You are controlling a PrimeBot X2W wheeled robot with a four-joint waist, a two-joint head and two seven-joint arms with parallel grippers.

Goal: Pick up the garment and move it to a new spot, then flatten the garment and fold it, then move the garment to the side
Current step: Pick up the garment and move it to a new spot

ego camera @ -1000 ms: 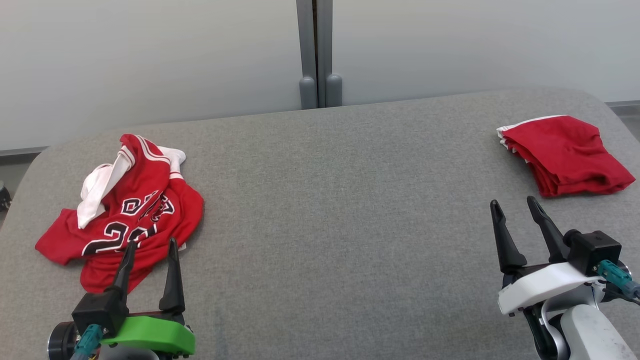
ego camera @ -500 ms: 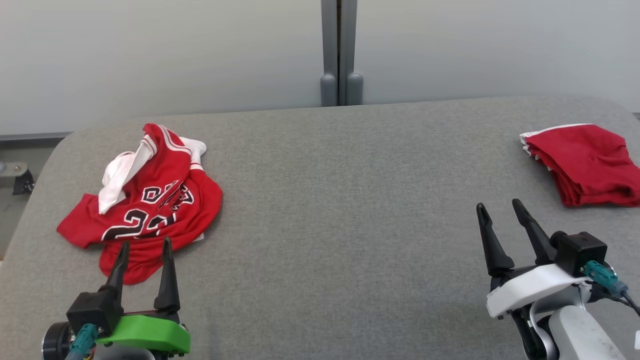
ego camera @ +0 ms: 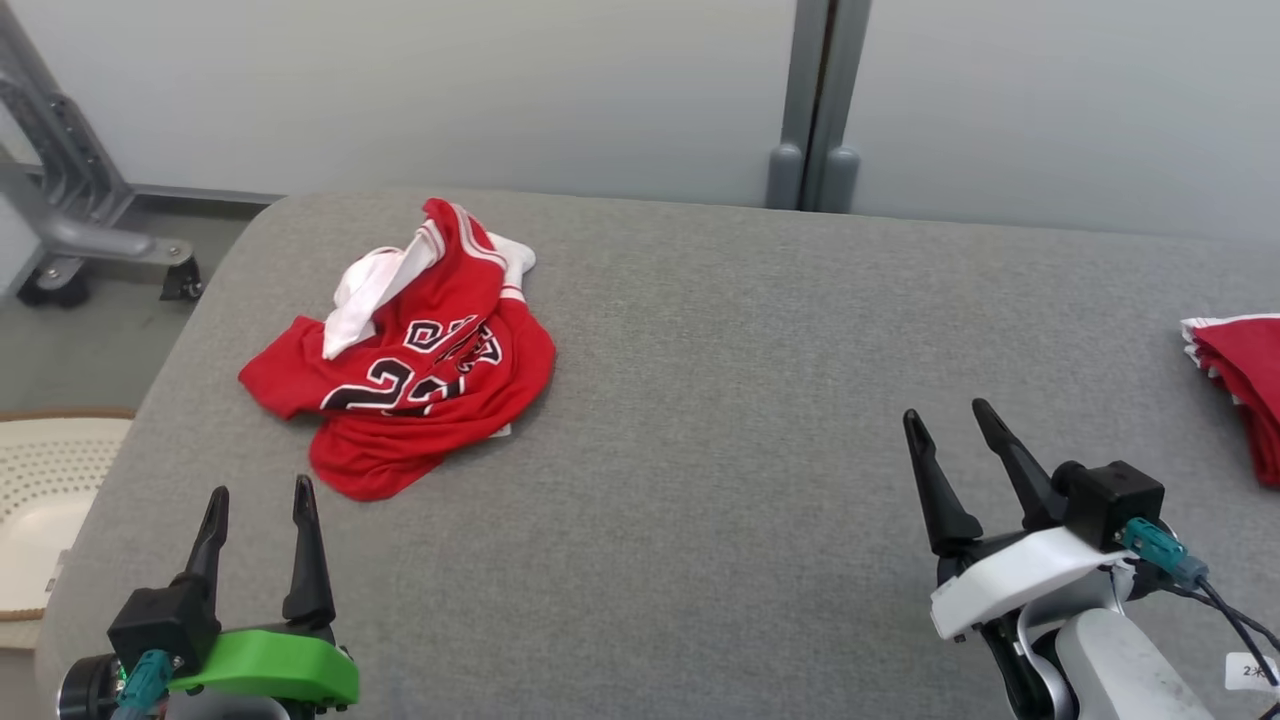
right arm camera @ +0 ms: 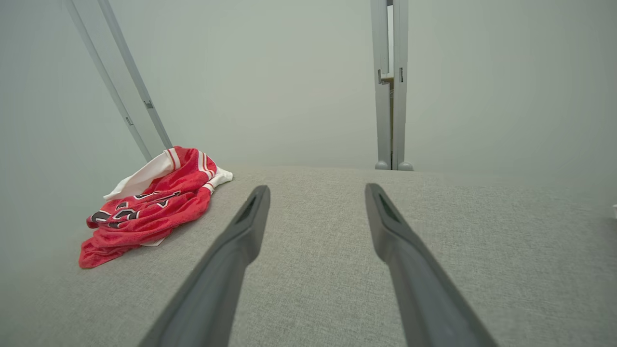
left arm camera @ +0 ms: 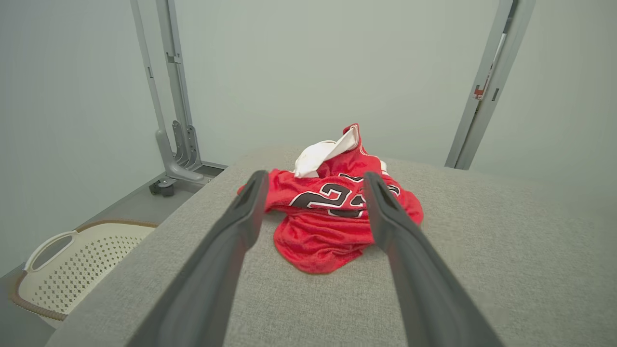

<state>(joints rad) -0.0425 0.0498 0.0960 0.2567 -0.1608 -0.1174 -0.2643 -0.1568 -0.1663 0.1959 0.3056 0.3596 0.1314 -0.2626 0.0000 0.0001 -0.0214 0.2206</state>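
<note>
A crumpled red jersey (ego camera: 410, 380) with white trim and black numbers lies on the grey table (ego camera: 700, 400), toward its far left. In the left wrist view the jersey (left arm camera: 332, 217) sits just beyond the fingertips; in the right wrist view the jersey (right arm camera: 149, 207) is off to the left. My left gripper (ego camera: 258, 498) stands open near the front left edge, a short way in front of the jersey, touching nothing. My right gripper (ego camera: 947, 416) is open at the front right, empty, far from the jersey.
A folded red garment (ego camera: 1240, 385) lies at the table's right edge. A cream perforated basket (ego camera: 40, 500) sits on the floor to the left, also the basket (left arm camera: 72, 270). A grey wheeled metal frame (ego camera: 70, 220) stands at the back left. A wall post (ego camera: 815, 110) rises behind the table.
The camera has turned left, so the whole scene has shifted right; the basket and metal frame came into sight. Both grippers stay open and empty; the jersey has not moved on the table.
</note>
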